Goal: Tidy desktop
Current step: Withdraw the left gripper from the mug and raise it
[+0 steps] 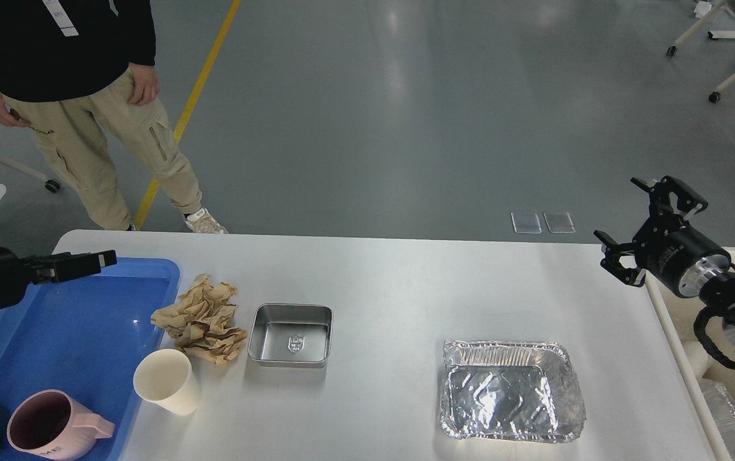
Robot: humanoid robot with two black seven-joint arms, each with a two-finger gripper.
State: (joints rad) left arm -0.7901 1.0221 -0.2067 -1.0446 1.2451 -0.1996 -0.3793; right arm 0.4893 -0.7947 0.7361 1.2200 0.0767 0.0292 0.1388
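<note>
Our left gripper [95,261], fingers together and holding nothing, hangs just left of the crumpled paper [203,318] on the bench [406,282], nearer than our spread right gripper [652,227].

1. On the desktop [406,282], far left: tray [86,307], mug [54,426] inside at near end.
2. Right of tray: paper cup [166,382], crumpled paper [204,320] behind, metal tin [290,335] further right.
3. Near right: foil pan [509,390].
</note>
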